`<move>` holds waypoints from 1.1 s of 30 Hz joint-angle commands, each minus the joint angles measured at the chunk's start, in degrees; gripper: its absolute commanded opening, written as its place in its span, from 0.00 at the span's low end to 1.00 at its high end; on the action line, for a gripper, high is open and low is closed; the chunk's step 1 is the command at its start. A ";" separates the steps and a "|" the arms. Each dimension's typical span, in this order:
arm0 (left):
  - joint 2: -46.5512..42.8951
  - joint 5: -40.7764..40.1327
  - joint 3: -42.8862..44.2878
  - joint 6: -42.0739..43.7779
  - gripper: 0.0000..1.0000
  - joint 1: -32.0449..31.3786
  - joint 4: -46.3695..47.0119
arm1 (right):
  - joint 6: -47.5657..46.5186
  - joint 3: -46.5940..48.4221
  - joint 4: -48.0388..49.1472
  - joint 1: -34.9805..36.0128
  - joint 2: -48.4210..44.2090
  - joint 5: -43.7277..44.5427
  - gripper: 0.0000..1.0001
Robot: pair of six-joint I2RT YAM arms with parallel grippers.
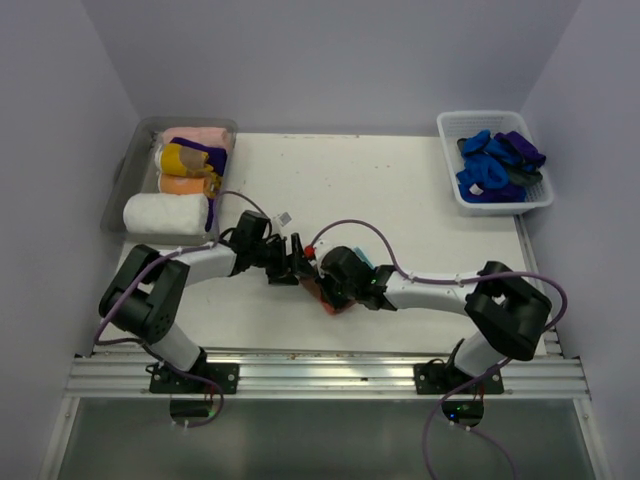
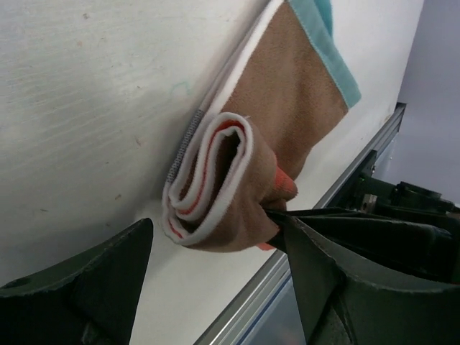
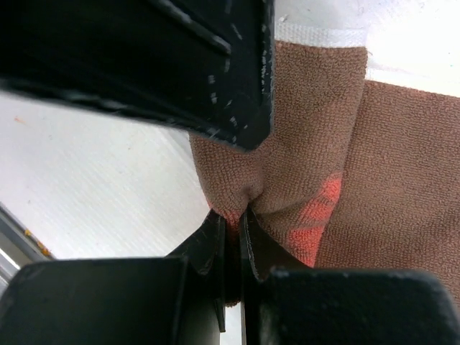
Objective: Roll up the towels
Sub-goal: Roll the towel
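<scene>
The right end effector (image 3: 231, 219) is pinching a fold of the brown towel (image 2: 237, 172) on the table (image 2: 86, 93). The left end effector (image 2: 215, 248) is gaping apart around the rolled end.

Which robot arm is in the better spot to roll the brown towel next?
Probably the right. The right gripper is pinched shut on a fold of the brown towel, so it could turn the roll onward. The left gripper is open, straddling the roll's end without clamping it.

Pale lilac walls (image 1: 330, 60) close in on three sides of a white table (image 1: 400, 190). A ribbed metal rail (image 1: 330, 375) runs along its near edge. The light is soft and even.
</scene>
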 commanded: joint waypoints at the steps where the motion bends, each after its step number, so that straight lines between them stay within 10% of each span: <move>1: 3.29 -2.85 1.98 -0.91 0.76 -0.64 2.58 | 1.18 -1.13 0.04 -0.56 -2.50 -2.09 0.00; 13: 8.66 -6.54 1.46 -5.29 0.57 -2.75 5.65 | 1.10 -3.06 -0.05 -1.01 -4.87 -1.82 0.00; 22: 10.42 -6.72 3.39 -6.62 0.03 -3.99 2.94 | -0.22 -3.15 -1.63 -1.01 -5.22 0.20 0.00; 27: 8.50 -7.68 4.18 -6.44 0.00 -4.16 -2.87 | -1.53 -1.66 -4.35 0.13 -6.28 4.13 0.56; 33: 7.44 -7.86 4.27 -6.36 0.00 -4.42 -4.98 | -5.13 3.17 -7.96 5.75 -4.88 14.08 0.63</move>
